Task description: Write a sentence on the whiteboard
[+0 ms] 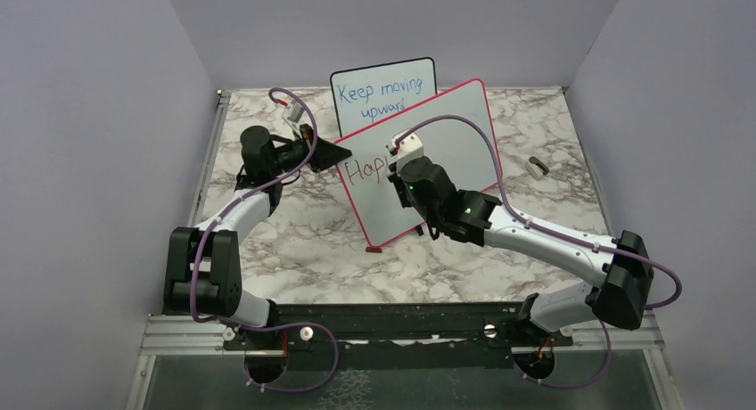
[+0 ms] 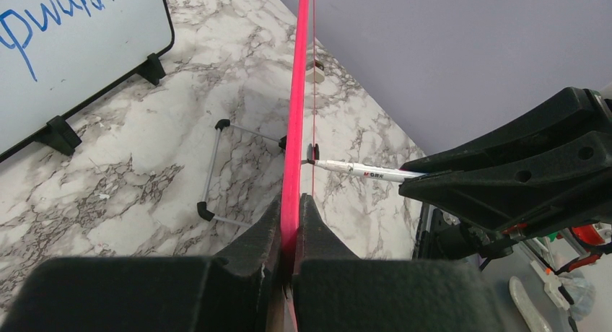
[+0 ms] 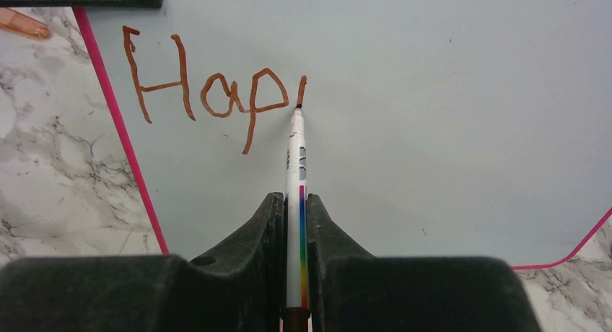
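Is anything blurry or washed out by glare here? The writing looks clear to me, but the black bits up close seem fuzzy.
Right wrist view: the sentence and marker are crisp, no glare on the whiteboard; the right gripper, nearest the lens, looks soft. Left wrist view: the left gripper is likewise soft. Top view: even light, faint shadows only.

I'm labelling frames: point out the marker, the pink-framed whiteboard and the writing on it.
marker (image 3: 294, 166), right wrist view, white barrel.
whiteboard (image 1: 455, 151), top external view, bare white face.
writing (image 3: 160, 86), right wrist view, H crossbar.
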Robot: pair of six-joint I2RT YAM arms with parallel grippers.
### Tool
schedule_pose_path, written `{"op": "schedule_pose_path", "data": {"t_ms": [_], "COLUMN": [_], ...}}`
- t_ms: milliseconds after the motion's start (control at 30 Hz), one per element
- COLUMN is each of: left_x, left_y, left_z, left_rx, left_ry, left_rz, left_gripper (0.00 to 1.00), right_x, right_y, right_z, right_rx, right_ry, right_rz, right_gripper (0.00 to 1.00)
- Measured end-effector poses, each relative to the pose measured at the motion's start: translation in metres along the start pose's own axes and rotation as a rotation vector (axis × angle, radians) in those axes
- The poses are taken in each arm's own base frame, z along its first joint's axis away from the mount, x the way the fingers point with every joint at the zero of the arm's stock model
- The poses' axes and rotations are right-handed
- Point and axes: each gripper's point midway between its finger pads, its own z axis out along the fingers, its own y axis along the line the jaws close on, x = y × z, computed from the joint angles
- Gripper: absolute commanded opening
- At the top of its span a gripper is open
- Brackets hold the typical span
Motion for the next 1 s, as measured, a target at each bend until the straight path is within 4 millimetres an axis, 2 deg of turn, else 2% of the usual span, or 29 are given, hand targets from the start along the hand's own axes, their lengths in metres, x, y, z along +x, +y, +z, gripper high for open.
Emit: {"op": "schedule_pose_path", "data": {"t_ms": [333, 567, 767, 1000], "left_x": [0.0, 0.0, 0.0, 0.0], "left_y": [0.0, 0.0, 0.0, 0.0], "left_z": [0.0, 0.0, 0.0, 0.0], "left_rx": [0.0, 0.001, 0.001, 0.001], "left_ry": [0.0, 0.0, 0.0, 0.0], "left_rz": [0.0, 0.001, 0.001, 0.001], "left_gripper": [0.0, 0.0, 0.0, 0.0], "right_x": [0.019, 0.023, 0.017, -0.009], "right_y": [0.003, 0.004, 0.003, -0.008], "right_z": [-0.006, -0.008, -0.011, -0.02], "right_rx": [-0.034, -0.044, -0.05, -0.022], "right_ry": [0.076, 0.093, 0.075, -0.021], "right_rz": [-0.015, -0.015, -0.006, 0.025], "right_gripper": [0.01, 0.01, 0.01, 0.01]}}
